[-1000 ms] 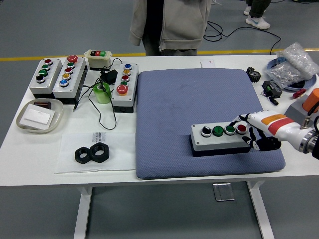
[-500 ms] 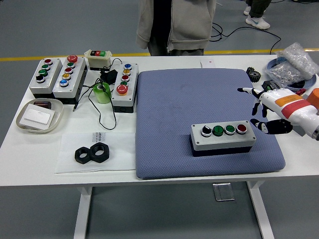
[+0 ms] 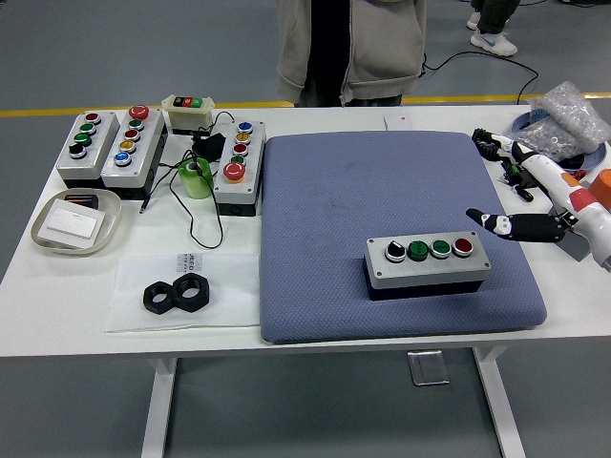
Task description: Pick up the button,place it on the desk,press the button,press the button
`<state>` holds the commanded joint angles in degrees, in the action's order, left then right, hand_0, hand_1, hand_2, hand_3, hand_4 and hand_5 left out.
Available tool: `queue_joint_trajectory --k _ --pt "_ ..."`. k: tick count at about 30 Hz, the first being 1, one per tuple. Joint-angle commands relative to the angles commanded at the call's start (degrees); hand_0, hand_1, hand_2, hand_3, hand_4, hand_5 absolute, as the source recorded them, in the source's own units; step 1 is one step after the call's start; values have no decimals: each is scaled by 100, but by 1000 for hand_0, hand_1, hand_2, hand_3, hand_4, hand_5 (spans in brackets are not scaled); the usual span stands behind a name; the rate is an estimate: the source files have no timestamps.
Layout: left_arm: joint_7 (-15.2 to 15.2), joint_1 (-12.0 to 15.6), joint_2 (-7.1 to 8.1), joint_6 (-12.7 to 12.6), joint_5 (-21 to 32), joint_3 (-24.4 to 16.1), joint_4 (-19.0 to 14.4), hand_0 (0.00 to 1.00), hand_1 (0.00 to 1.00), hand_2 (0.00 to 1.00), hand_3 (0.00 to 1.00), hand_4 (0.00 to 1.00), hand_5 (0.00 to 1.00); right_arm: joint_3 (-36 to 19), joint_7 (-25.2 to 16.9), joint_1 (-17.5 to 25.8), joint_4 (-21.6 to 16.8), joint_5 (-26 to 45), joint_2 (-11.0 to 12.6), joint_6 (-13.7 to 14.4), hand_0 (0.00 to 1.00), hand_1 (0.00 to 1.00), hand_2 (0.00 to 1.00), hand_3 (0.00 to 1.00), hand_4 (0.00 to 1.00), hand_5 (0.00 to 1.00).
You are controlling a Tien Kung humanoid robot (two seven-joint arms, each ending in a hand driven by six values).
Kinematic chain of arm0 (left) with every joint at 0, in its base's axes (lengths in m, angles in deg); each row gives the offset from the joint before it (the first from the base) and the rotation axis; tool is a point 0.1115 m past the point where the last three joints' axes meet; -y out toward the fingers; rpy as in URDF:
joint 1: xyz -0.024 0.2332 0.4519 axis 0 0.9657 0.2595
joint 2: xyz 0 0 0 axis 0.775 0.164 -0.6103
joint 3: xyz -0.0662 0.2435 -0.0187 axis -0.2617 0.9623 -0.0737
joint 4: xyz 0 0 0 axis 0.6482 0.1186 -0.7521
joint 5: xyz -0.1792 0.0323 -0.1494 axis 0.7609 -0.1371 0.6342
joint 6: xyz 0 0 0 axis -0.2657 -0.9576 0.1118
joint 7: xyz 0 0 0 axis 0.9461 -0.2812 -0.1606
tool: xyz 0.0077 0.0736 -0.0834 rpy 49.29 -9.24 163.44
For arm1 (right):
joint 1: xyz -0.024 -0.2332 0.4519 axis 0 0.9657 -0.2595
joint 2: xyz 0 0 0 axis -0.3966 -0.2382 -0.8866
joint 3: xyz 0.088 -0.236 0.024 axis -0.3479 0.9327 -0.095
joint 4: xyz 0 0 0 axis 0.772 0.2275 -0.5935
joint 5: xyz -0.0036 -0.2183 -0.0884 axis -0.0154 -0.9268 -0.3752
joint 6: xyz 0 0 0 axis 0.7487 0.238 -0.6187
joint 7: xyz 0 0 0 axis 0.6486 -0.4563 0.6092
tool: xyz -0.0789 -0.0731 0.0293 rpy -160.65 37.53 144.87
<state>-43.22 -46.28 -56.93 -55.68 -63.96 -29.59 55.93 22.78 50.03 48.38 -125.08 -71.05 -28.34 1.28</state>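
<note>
We see the grey four-button control box [image 3: 426, 264] lying on the blue-grey padded mat [image 3: 382, 191] on the white desk [image 3: 86, 315]. Our right robot hand [image 3: 520, 191] hovers just beside it, fingers spread, holding nothing.

Blue pad [image 3: 334, 200] bare around the button box [image 3: 426, 263] — open approach.

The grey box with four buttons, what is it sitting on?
The grey button box sits on a blue-grey mat that covers the white table. The box hides the patch of mat right under it, so that bit cannot be seen.
</note>
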Motion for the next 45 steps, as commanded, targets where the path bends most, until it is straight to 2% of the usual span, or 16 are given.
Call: queue_joint_trajectory --k 1,6,7,12,13,18,19,42,43,45 --pt "-1 0 -1 -1 -1 -4 0 748 826 869 830 631 998 -53 -27 40 33 261 -44 2 986 926 980 998 797 200" --pt "-15 4 -4 -3 -35 -24 0 748 826 869 830 631 998 -211 -38 173 190 1440 -268 67 986 926 980 998 797 200" --pt "-18 5 -5 -3 -42 -28 0 749 826 869 829 635 998 -245 -26 197 230 1701 -318 82 973 903 944 948 674 460" --pt "-25 11 -8 -5 -64 -44 2 749 826 869 829 635 998 -346 -39 281 386 2930 -452 112 973 903 944 948 674 460" --pt "-26 12 -9 -5 -67 -47 3 748 826 869 830 634 998 -367 -32 301 413 3153 -470 120 961 882 923 907 644 513" --pt "-35 14 -13 -7 -106 -74 5 748 826 869 830 634 998 -409 0 356 453 4143 -516 131 961 882 923 907 644 513" --pt "-34 14 -12 -5 -102 -67 5 749 826 870 830 634 998 -424 9 372 457 4219 -527 126 954 872 907 886 596 583" --pt "-18 7 -10 5 -73 -33 4 753 827 870 831 633 998 -623 68 498 494 4473 -617 183 952 868 896 870 569 648" --pt "-16 5 -9 7 -73 -34 4 751 827 870 829 632 998 -628 71 497 494 4475 -617 186 955 865 892 863 558 683" --pt "-16 4 -9 7 -77 -39 4 751 827 870 829 632 998 -632 71 495 495 4478 -617 196 955 865 892 863 558 683"
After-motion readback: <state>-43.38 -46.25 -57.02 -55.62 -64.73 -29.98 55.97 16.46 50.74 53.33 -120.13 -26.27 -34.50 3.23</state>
